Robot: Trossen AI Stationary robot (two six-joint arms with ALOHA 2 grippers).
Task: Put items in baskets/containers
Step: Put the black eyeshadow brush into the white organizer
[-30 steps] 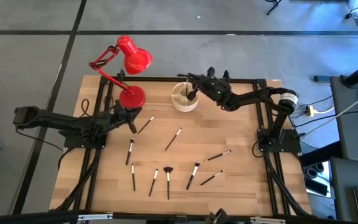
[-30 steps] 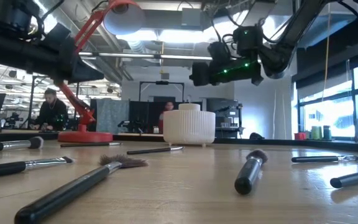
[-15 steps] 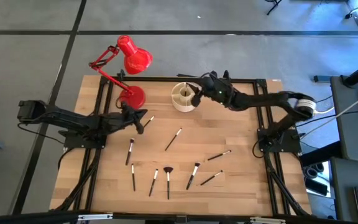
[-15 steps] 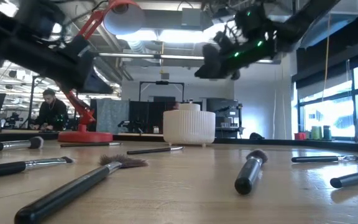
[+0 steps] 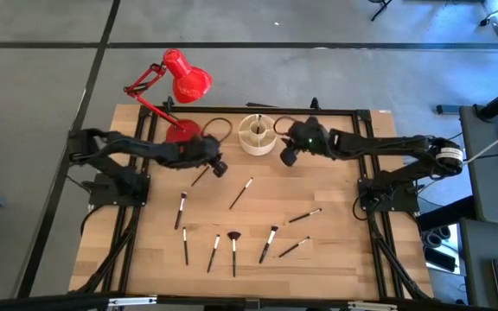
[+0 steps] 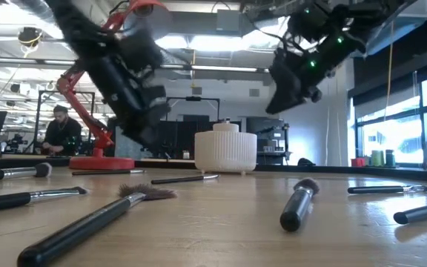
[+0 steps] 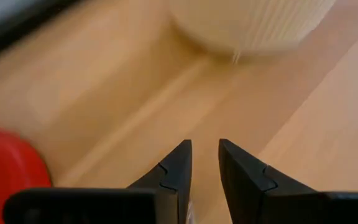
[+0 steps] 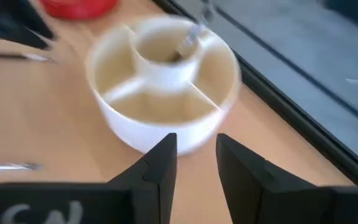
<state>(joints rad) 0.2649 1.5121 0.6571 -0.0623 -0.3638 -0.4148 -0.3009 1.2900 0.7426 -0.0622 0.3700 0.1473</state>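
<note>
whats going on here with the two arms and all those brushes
Two robot arms are sorting makeup brushes into the cream organiser. One brush already stands in its centre cup. The right gripper hovers beside the organiser, fingers slightly apart and empty. The left gripper is above the brush nearest the red lamp, also empty. Nine brushes lie on the table.

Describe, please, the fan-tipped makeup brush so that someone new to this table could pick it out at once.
Start at the red desk lamp in the far left corner of the wooden table, then look across to the near edge, where makeup brushes lie in a loose row. The fan brush is third from the left there, lying roughly straight toward the near edge. Only its dark tuft splays wide; its neighbours' tips are narrow.
</note>
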